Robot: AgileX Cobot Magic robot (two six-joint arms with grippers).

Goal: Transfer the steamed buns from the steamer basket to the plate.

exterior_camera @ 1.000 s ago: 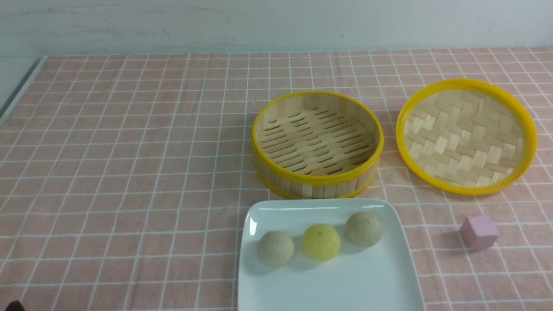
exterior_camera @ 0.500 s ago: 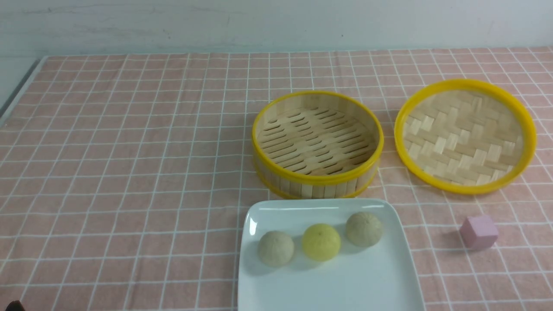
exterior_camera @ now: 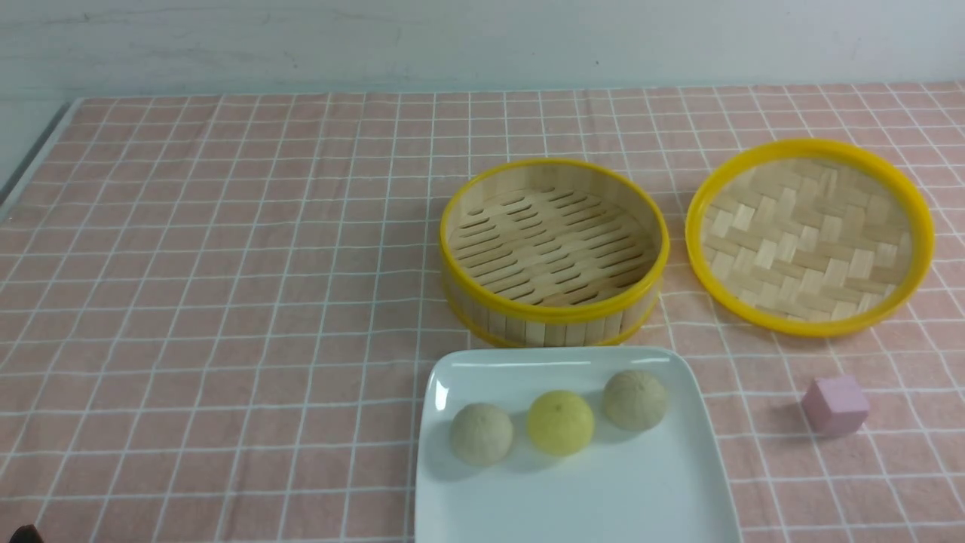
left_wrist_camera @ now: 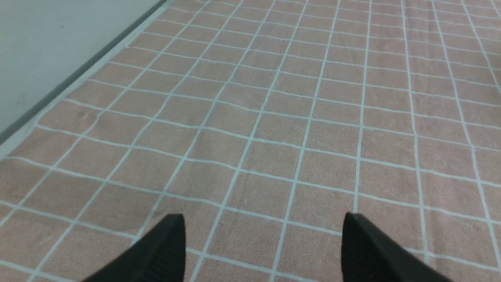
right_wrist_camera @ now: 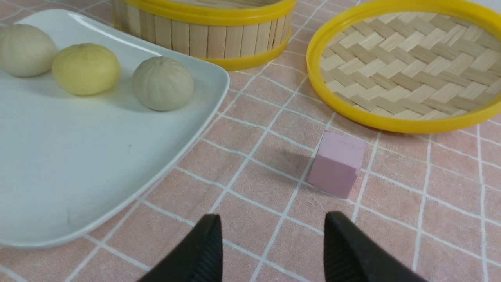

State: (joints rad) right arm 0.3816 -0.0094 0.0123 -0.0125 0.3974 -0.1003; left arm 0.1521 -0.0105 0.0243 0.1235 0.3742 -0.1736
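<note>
Three steamed buns sit in a row on the white plate (exterior_camera: 580, 490): a beige one (exterior_camera: 482, 433), a yellow one (exterior_camera: 560, 421) and another beige one (exterior_camera: 635, 399). Just behind the plate stands the steamer basket (exterior_camera: 554, 249), with nothing in it. In the right wrist view my right gripper (right_wrist_camera: 273, 216) hovers open over the cloth beside the plate's (right_wrist_camera: 78, 156) corner, with the nearest bun (right_wrist_camera: 162, 83) a short way ahead. My left gripper (left_wrist_camera: 262, 219) is open over bare checked cloth far to the left, holding nothing.
A shallow yellow-rimmed woven tray (exterior_camera: 810, 237) lies right of the basket. A small pink cube (exterior_camera: 835, 405) rests on the cloth right of the plate, just ahead of my right gripper's fingers (right_wrist_camera: 337, 162). The table's left edge (left_wrist_camera: 78, 74) runs beside the left gripper.
The woven tray has shifted slightly to the left and turned a little. The buns, plate, basket and cube have not moved.
</note>
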